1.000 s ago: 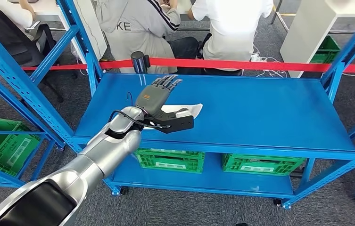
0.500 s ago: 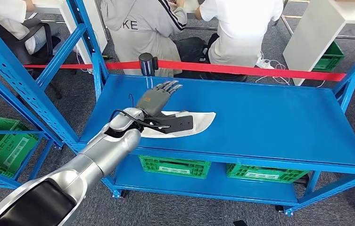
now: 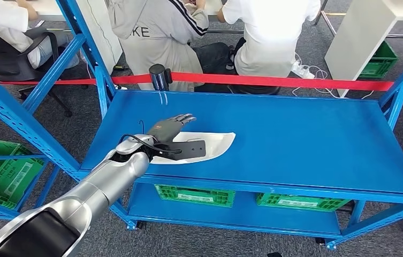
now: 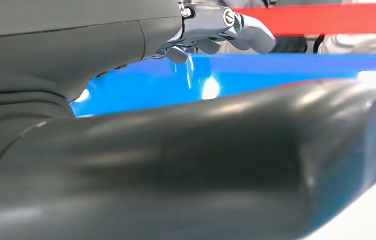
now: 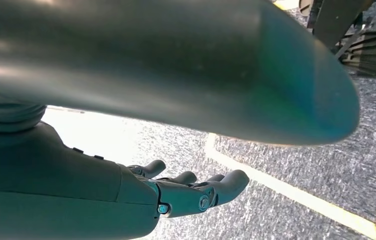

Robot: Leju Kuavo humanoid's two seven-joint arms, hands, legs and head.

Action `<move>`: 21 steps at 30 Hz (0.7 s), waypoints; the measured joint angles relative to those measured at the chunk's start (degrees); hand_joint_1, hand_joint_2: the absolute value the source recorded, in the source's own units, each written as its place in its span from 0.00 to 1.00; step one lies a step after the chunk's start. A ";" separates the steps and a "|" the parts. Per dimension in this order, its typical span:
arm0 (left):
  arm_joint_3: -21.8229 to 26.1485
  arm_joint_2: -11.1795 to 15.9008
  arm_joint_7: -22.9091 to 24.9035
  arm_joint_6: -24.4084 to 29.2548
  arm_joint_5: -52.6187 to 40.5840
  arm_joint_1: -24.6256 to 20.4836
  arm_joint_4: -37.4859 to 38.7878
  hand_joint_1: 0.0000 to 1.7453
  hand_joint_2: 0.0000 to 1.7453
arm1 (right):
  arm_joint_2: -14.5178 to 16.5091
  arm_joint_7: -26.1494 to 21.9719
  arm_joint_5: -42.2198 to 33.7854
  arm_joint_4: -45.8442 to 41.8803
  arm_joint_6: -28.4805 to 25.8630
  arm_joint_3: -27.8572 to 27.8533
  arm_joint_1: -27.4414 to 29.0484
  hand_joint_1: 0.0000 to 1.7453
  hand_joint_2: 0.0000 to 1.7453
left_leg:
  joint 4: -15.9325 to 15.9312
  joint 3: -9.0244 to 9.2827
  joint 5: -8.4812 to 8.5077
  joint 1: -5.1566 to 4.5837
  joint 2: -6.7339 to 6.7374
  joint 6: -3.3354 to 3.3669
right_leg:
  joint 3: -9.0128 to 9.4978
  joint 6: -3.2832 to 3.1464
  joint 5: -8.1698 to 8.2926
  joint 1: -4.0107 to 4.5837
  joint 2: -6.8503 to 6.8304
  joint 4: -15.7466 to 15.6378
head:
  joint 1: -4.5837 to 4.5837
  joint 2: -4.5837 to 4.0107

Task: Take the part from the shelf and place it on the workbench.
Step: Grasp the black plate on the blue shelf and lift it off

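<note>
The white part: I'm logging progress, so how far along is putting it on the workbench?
Nearly done. The white part already lies flat on the blue workbench, near its front edge, so the carry looks complete. In hand: the left hand sits over the part's near end, fingers extended. Whether it still grips is unclear. Left: letting go and pulling the arm away. The right hand hangs open over the floor.

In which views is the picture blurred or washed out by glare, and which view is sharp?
Head view: sharp and evenly lit; left hand over the white part on the blue workbench. Left wrist view: thumb blurred, bright glare spots on the blue surface. Right wrist view: right hand fairly clear, thumb blurred, overexposed white patch.
</note>
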 joint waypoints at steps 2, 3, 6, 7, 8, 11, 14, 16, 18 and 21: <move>-0.02 0.27 -0.11 -0.03 0.42 0.41 -0.01 0.00 0.00 | 0.00 -0.11 -0.02 0.00 -0.04 -0.04 -0.02 0.00 0.00 | -0.04 0.04 -0.01 0.05 0.00 -0.49 | 0.03 -0.05 -0.03 0.04 0.00 0.01 | 0.01 0.00; -0.02 0.39 -0.19 0.01 0.56 0.62 -0.01 0.00 0.00 | 0.00 -0.14 -0.07 0.00 -0.05 -0.07 -0.01 0.00 0.00 | -0.05 0.06 -0.01 0.08 0.00 -0.69 | 0.05 -0.06 -0.04 0.05 0.00 0.02 | 0.02 0.00; -0.04 0.75 -0.49 0.52 0.84 1.26 -0.02 0.00 0.00 | 0.00 -0.20 -0.37 0.00 -0.05 -0.13 0.02 0.00 0.00 | -0.05 0.09 -0.01 0.11 0.00 -0.75 | 0.11 -0.06 -0.04 0.00 0.00 0.01 | 0.02 0.00; -0.04 0.89 -0.62 0.77 0.92 1.48 -0.03 0.00 0.00 | 0.00 -0.22 -0.50 0.00 -0.05 -0.18 0.03 0.00 0.00 | -0.04 0.09 -0.01 0.11 0.00 -0.75 | 0.13 -0.06 -0.04 -0.02 -0.01 0.00 | 0.02 0.00; -0.04 1.03 -0.74 1.06 0.99 1.73 -0.05 0.00 0.00 | 0.00 -0.23 -0.63 0.00 -0.05 -0.26 0.04 0.00 0.00 | -0.03 0.09 -0.01 0.10 0.00 -0.75 | 0.16 -0.05 -0.03 -0.04 0.00 -0.02 | 0.02 0.00; -0.06 1.56 -1.14 2.61 1.22 2.69 -0.32 0.00 0.00 | 0.00 -0.13 -1.06 0.00 -0.16 -0.59 0.09 0.00 0.00 | -0.02 0.10 -0.02 0.07 0.00 -0.74 | 0.25 -0.04 -0.03 -0.04 -0.01 -0.12 | 0.02 0.00; -0.08 2.22 -1.55 5.04 1.90 4.08 -0.98 0.00 0.00 | 0.00 0.27 -1.56 0.00 -0.39 -1.11 0.14 0.00 0.00 | 0.00 0.11 -0.04 0.04 -0.01 -0.71 | 0.32 0.01 0.00 -0.05 -0.01 -0.23 | 0.02 0.00; -0.09 2.65 -1.87 6.38 2.52 5.08 -1.52 0.00 0.00 | 0.00 0.48 -1.77 0.00 -0.58 -1.42 0.23 0.00 0.00 | 0.00 0.10 -0.05 0.03 -0.01 -0.69 | 0.34 0.06 0.03 -0.07 -0.01 -0.30 | 0.02 0.00; -0.09 2.97 -2.01 7.03 2.90 5.87 -1.98 0.00 0.00 | 0.00 0.58 -1.78 0.00 -0.72 -1.61 0.33 0.00 0.00 | 0.00 0.10 -0.06 0.03 -0.02 -0.67 | 0.37 0.10 0.04 -0.08 -0.02 -0.35 | 0.02 0.00; -0.09 3.32 -2.13 7.17 3.06 6.58 -2.46 0.00 0.00 | 0.00 0.61 -1.79 0.00 -0.81 -1.83 0.40 0.00 0.00 | 0.02 0.10 -0.09 0.02 -0.02 -0.64 | 0.40 0.12 0.04 -0.09 -0.02 -0.38 | 0.02 0.00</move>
